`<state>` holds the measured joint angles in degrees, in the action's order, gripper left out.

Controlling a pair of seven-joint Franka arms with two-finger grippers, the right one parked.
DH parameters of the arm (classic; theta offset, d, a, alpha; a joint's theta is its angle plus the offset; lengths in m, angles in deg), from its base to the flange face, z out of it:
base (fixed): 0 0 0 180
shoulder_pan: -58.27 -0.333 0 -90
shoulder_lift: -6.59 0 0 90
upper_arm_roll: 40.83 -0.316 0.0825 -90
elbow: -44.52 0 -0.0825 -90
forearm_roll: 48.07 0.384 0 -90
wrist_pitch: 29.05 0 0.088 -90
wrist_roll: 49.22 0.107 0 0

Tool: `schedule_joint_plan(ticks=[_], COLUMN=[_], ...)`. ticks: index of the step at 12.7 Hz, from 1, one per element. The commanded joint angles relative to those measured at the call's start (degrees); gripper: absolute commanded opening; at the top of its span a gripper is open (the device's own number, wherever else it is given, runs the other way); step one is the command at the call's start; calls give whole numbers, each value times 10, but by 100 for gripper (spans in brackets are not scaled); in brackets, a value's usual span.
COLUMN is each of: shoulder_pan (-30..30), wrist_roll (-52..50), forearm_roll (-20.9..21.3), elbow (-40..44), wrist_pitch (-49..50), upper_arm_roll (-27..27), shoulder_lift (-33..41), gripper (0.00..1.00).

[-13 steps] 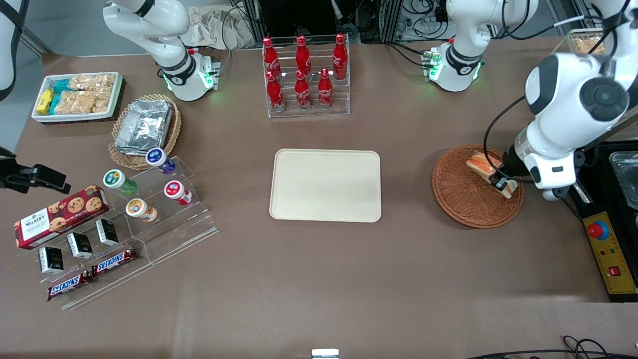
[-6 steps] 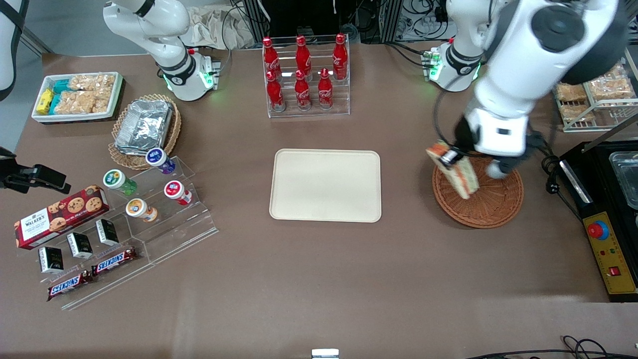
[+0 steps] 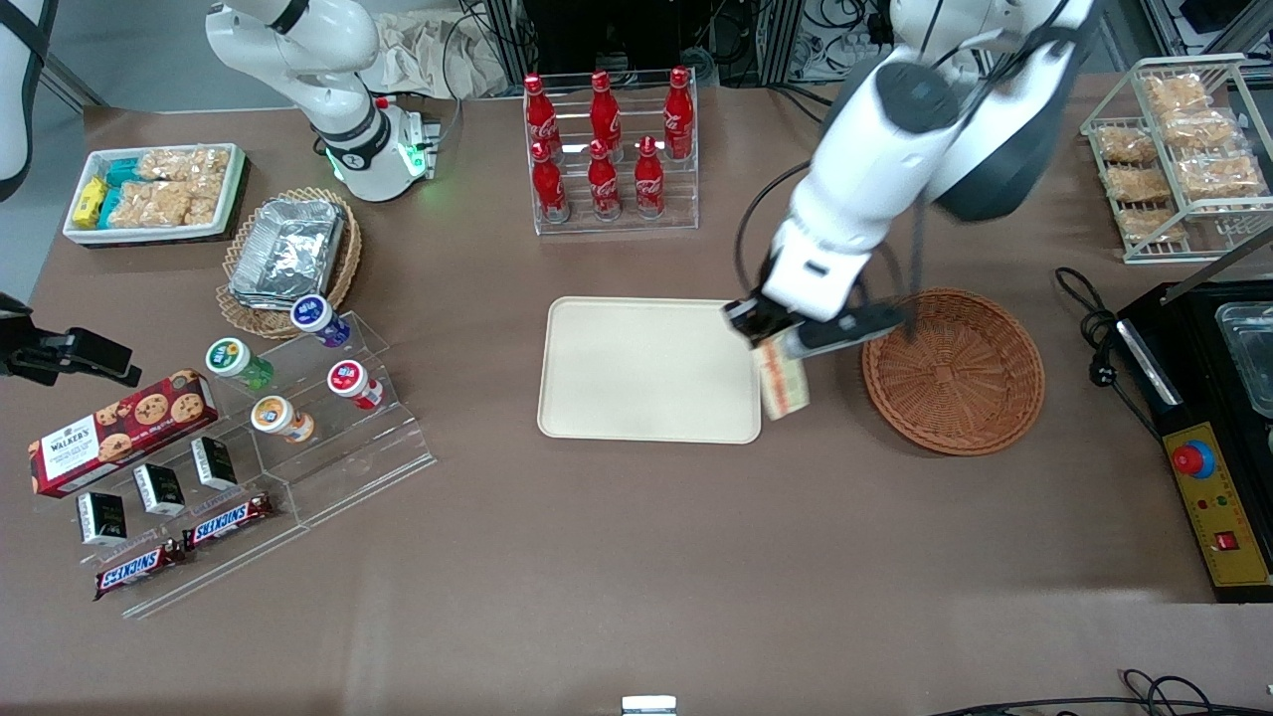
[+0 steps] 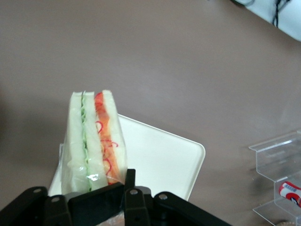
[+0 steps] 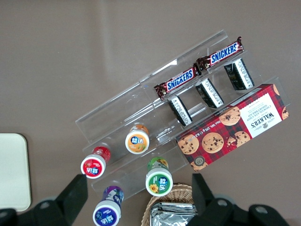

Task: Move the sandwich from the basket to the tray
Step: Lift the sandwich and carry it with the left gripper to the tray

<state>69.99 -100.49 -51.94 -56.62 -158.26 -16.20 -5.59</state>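
Gripper (image 3: 774, 345) clamps sandwich (image 3: 784, 383), seemingly over tray (image 3: 646, 370) edge; basket (image 3: 953, 370) holds nothing.

The left arm reaches over the worktop (image 3: 636, 557) with its end effector (image 3: 764, 336) above the tray's (image 3: 636, 370) 3 o'clock edge, clamped on the sandwich (image 3: 784, 383). The sandwich hangs from the end effector toward the camera, off the worktop, over the gap between the tray and the basket (image 3: 953, 370). The basket sits at 3 o'clock from the tray, apart from it. A rack of red bottles (image 3: 609, 149) stands at 12 o'clock from the tray, farther from the camera. A clear stepped stand of cups (image 3: 298, 373) lies at 9 o'clock from the tray, toward the parked arm's end.
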Motion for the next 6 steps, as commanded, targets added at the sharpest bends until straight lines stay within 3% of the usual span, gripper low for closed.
schedule_joint_plan(ticks=[1,3,6], shoulder_pan=[6,26,33], wrist_roll=[65,72,64], forearm_roll=[-3,27,81], elbow=[-61,-103,-139], wrist_pitch=[-129,-195,-209], upper_arm_roll=[18,17,17], shoulder_lift=[-42,-66,-87], gripper=[0,0,0])
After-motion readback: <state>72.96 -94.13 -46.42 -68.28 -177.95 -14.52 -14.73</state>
